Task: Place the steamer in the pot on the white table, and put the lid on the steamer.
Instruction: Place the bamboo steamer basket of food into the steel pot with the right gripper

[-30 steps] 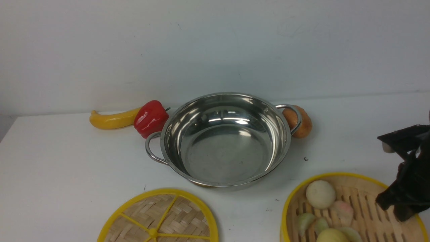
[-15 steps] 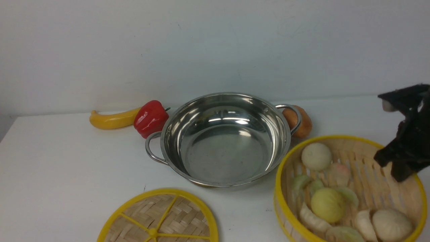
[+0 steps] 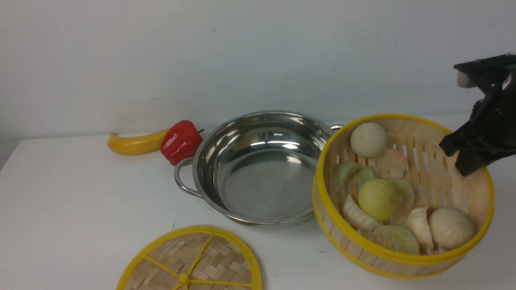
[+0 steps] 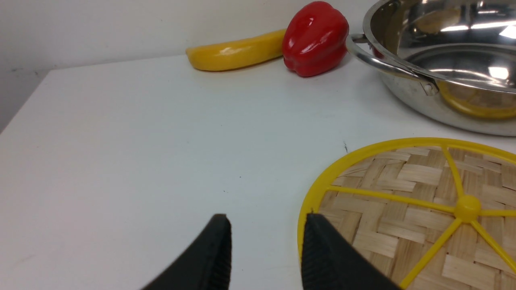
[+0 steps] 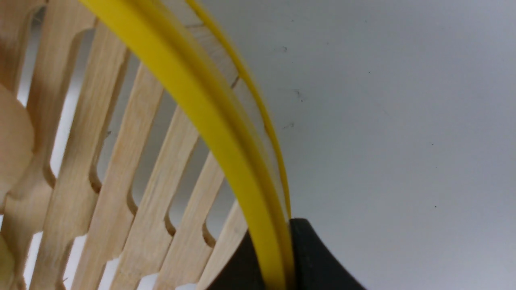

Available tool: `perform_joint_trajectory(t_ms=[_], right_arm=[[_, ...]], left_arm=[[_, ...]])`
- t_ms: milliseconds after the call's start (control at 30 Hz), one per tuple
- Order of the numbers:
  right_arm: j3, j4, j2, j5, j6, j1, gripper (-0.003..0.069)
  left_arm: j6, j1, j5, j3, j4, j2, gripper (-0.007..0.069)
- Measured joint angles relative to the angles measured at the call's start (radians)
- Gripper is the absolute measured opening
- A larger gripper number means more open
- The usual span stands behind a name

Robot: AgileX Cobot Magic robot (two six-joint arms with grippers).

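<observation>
The right end effector pinches the yellow rim of the steamer on its far right side, one black finger inside the wall and one outside, as the right wrist view shows. The basket hangs off the bench, tilted toward the camera, its toy buns and dumplings settled on the slatted floor. A second ago it sat low at the bench's near right corner. It has since climbed and swung left, and in the front view its left edge now overlaps the right rim of the steel pot, hiding the right handle. The pot, the lid, the banana and the red bell pepper have not shifted. The left end effector hovers well above the table, nearer the robot than the lid, fingers narrowly parted and holding nothing.
</observation>
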Motion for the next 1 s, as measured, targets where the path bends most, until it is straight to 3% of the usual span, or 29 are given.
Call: perform_joint_trajectory(t_ms=[400,667,1000], right_arm=[[-0.062,0.081,-0.014,0.006,-0.018,0.015,0.0052],[-0.237,0.083,0.067,0.013,-0.017,0.156,0.0052],[-0.459,0.095,0.276,0.014,-0.006,0.188,0.0052]], left_arm=[[0.0,0.0,0.0,0.0,0.0,0.0,0.0241],[0.0,0.0,0.0,0.0,0.0,0.0,0.0241],[0.0,0.0,0.0,0.0,0.0,0.0,0.0241]])
